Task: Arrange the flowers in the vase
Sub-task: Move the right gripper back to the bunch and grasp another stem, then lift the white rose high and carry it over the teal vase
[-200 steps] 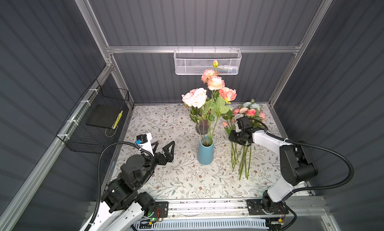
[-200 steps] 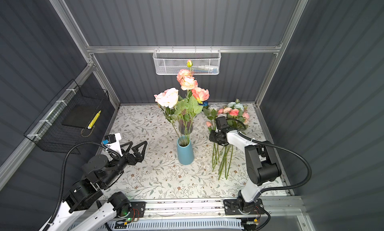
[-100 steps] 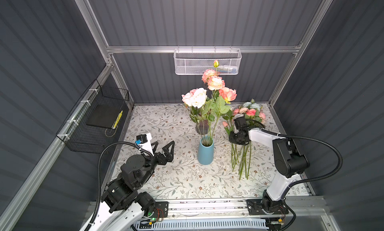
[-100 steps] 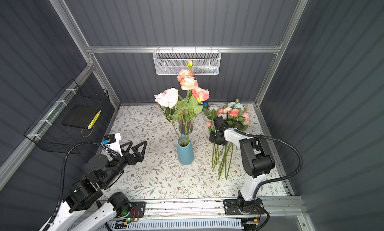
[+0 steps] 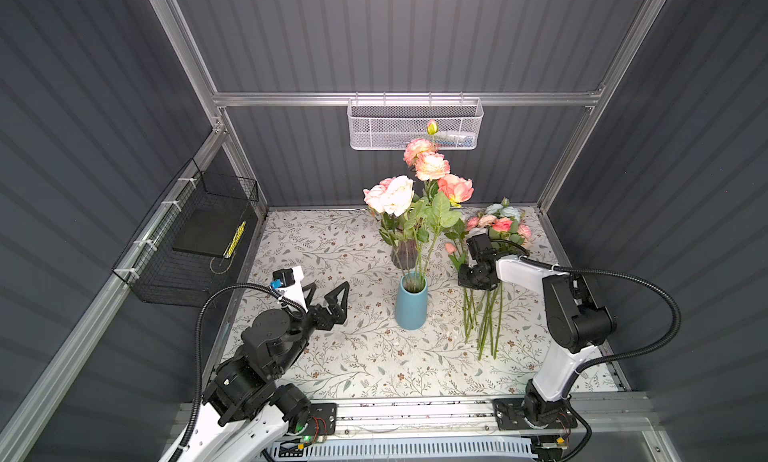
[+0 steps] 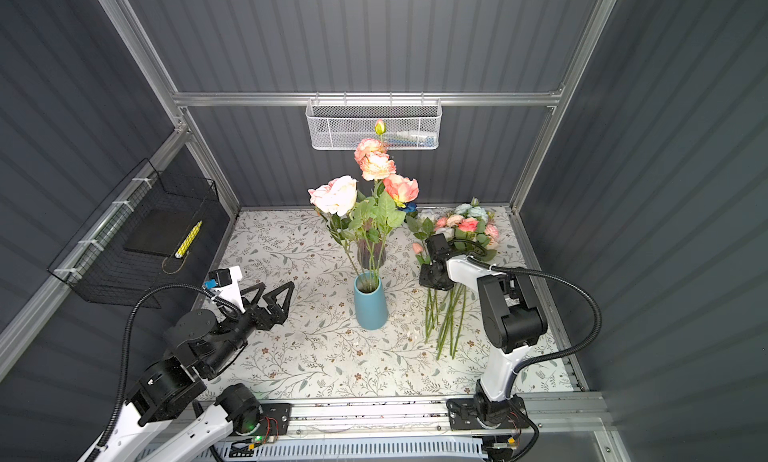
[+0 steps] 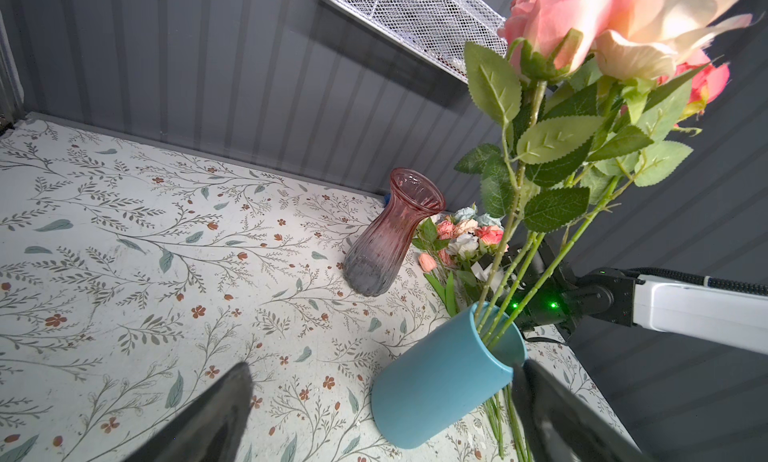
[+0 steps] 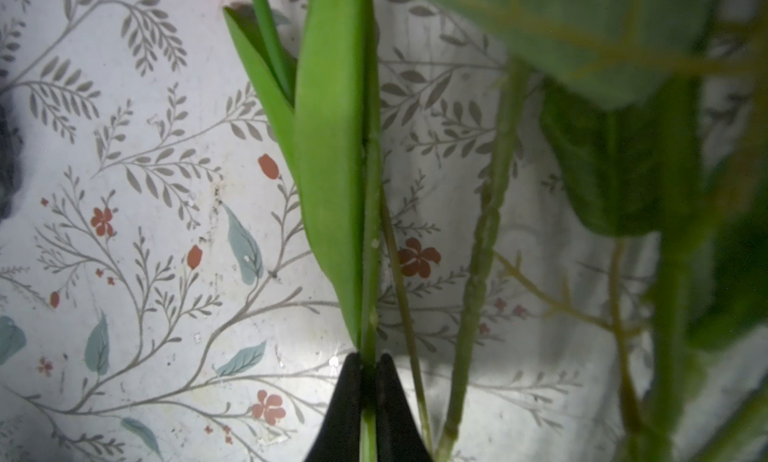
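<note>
A blue vase (image 5: 410,304) stands mid-table and holds several tall flowers (image 5: 432,177) with pink, peach and cream heads. To its right a pile of flowers (image 5: 498,225) lies on the table, stems (image 5: 486,314) toward the front. My right gripper (image 5: 468,282) is down at the left edge of that pile. In the right wrist view it (image 8: 368,364) is shut on one green flower stem (image 8: 371,231) with a long smooth leaf, just above the table. Left of the vase (image 7: 444,376), my left gripper (image 5: 328,293) is open and holds nothing.
A pink-grey glass vase (image 5: 404,254) stands just behind the blue one. A white mesh basket (image 5: 413,125) hangs on the back wall, and a black wire basket (image 5: 195,235) on the left wall. The floral table (image 5: 332,356) ends at a metal rail in front.
My right gripper's jaws have closed onto the flower stem, and that arm's elbow has shifted slightly back and to the left. The left arm has not moved.
</note>
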